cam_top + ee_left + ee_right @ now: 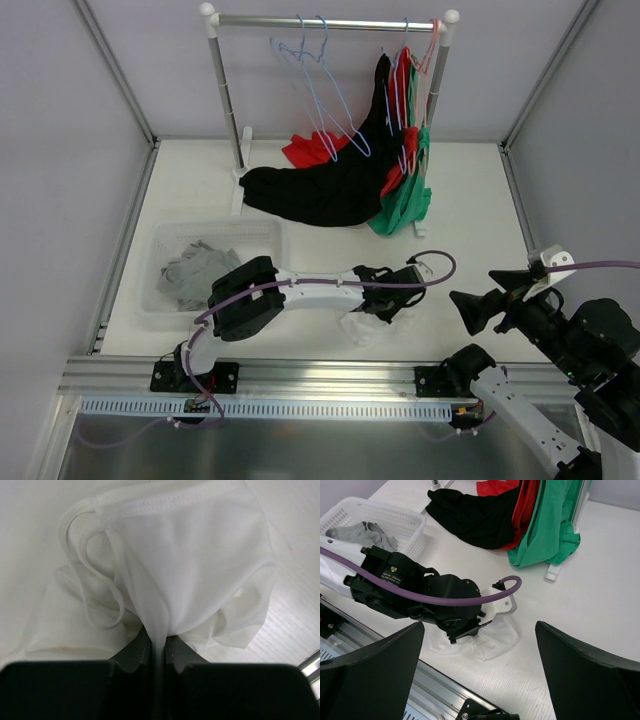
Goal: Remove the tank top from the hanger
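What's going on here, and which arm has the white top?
The left gripper is shut on the white tank top, which lies crumpled on the table near the front edge, off any hanger. The right gripper is open, holding nothing, off to the right. A black garment, red garment and green garment hang at the metal rail behind, beside bare blue wire hangers. A grey cloth sits in the white plastic basket on the left.

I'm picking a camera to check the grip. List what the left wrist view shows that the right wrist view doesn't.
Only left wrist: the left gripper pinching a fold of the white tank top, its straps and stitched hem. Only right wrist: the basket with a grey garment; a black garment and a green garment beyond. Both: the tank top crumpled on the table.
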{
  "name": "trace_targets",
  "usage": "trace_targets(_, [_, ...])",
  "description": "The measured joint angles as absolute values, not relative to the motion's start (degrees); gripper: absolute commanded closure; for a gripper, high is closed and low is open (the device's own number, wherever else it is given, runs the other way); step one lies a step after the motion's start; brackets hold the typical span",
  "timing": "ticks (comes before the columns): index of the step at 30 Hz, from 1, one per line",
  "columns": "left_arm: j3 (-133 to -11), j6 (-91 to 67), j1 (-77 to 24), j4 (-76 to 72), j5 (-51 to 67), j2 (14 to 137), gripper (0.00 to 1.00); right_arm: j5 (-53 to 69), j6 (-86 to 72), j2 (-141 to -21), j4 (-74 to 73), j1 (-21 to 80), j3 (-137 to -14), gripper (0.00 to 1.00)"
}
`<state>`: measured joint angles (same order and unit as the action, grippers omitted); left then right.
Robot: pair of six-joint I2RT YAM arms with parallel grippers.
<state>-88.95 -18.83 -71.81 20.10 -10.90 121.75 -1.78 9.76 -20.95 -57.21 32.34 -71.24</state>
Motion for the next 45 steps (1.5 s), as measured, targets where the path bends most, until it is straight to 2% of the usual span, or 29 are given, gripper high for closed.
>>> trace_targets(8, [-83.46,-18.48,-71.92,25.76,-17.28,109.86,1.0,-1.8,10.22,-19.57,-57.28,32.34,-71.22,0.01])
trace_targets(17, [-88.55,-19.0,-70.3,34.98,-31.42,88.58,1.0,-2.09,10.2,-18.57,-57.23,32.34,-69.1,0.01])
trace_targets(22, [-87.35,-21.54,-65.01,41.6,-36.27,79.88,1.0,-2.11,10.31,-18.24,-56.82,32.34,-68.79,0.0])
trace_targets(29, [-77.43,-24.93,-51.33,45.76,-36.62,66.87,1.0,-1.8,10.37,-18.26,-55.29,32.34,-68.45,0.0])
trace_targets(35, [-69.32,-28.1,-46.83,46.0,-35.9,65.17,1.0,-0.25,10.35,-19.49,-53.21,32.34,-67.11,0.01])
trace_targets(44, [-59.02,-32.1,-39.35,40.73,-31.94,70.5,1.0,2.37,9.98,-21.43,-51.05,32.34,-66.19,0.01])
trace_targets(45, [-58.57,-32.51,-38.98,40.38,-31.79,70.85,0.94,2.46,9.93,-21.43,-50.96,32.34,-66.13,0.01])
